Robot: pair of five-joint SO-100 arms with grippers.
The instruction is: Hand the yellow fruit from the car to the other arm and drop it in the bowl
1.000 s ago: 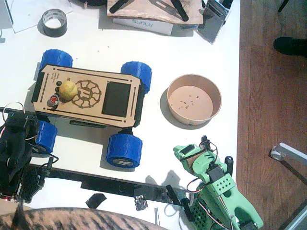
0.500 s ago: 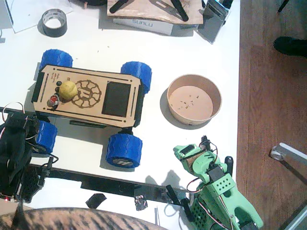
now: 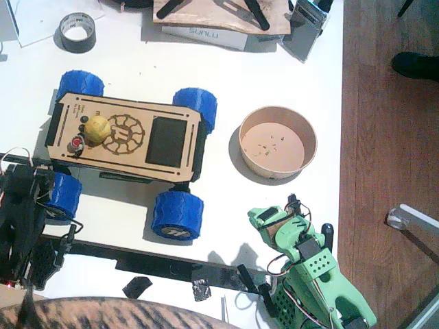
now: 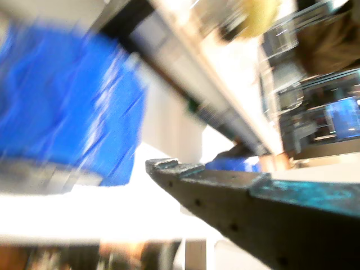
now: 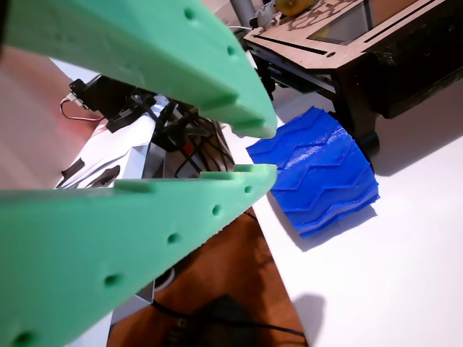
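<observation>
— Where is the yellow fruit (image 3: 97, 128) now?

— I see it on the car (image 3: 127, 135), in the left part of the fixed view. It sits on the wooden deck, just left of the engraved gear emblem (image 3: 127, 133) and close to the red button (image 3: 75, 144). Nothing touches it.

— And the two arms?

— The left arm (image 3: 22, 219) is the black one, at the lower left edge of the frame, beside the blue wheel (image 3: 65, 194). In a wrist view I see only one dark finger (image 4: 236, 197) and a very blurred wheel, so I cannot tell if the left gripper (image 3: 31, 179) is apart or together. The other arm (image 3: 312, 274), the green one, stands at the lower right. In a wrist view the right gripper (image 5: 257, 148) has its jaws a little apart, with nothing between them.

— The bowl (image 3: 278, 142)?

— It stands on the white table (image 3: 226, 75), right of the car and above the green arm. A grey tape roll (image 3: 77, 31) lies at the upper left.
</observation>
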